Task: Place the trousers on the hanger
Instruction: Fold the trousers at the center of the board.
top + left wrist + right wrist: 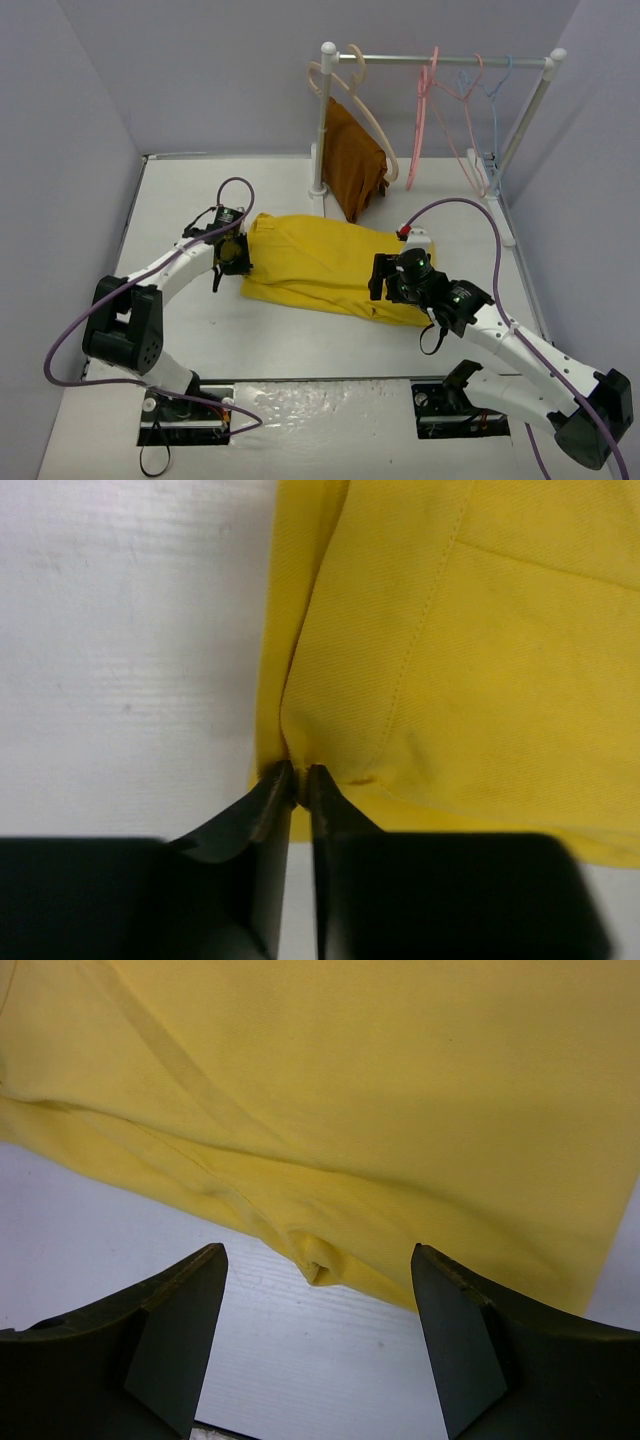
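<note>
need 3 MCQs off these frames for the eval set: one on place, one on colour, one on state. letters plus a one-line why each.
1. Where do the trousers lie?
A) in a basket
B) flat on the table between the two arms
C) on the floor

2. What colour is the cloth that hangs on the beige hanger?
A) rust-brown
B) yellow
C) light blue

3. How do the left fingers stand?
A) wide open above bare table
B) out of view
C) pinched on a fold at the trousers' edge

Key:
1 B: the top view shows them spread on the white surface, one arm at each end.
2 A: the top view shows a brown cloth under the thick beige hanger.
3 C: the left wrist view shows the tips together with yellow cloth between them.
</note>
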